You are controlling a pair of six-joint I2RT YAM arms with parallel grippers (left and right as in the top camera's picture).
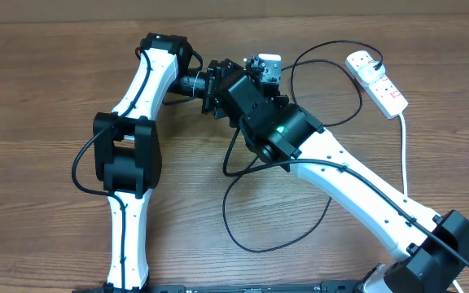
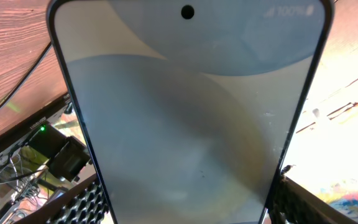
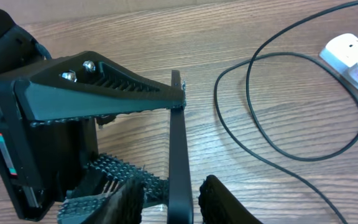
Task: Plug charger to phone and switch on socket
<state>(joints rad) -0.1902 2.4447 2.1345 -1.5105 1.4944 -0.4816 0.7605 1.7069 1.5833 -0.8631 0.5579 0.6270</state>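
Note:
The phone (image 2: pixel 185 124) fills the left wrist view, screen towards the camera, and my left gripper (image 2: pixel 188 190) is shut on its two long edges with studded pads (image 2: pixel 82 205). From the right wrist the phone (image 3: pixel 179 149) shows edge-on and upright. My right gripper (image 3: pixel 171 186) is open, one finger on either side of that edge with small gaps. The charger's black cable (image 3: pixel 215 99) loops over the table, and its plug tip is hidden. The white socket (image 1: pixel 377 81) lies at the back right with the white adapter (image 1: pixel 363 59) in it. In the overhead view both arms hide the phone.
The socket's thick white cord (image 1: pixel 404 155) runs down the right side past the right arm. More loops of the black cable (image 1: pixel 255 247) lie on the wooden table in front of the arms. The left gripper's fingers (image 3: pixel 104 87) stand close to my right fingers.

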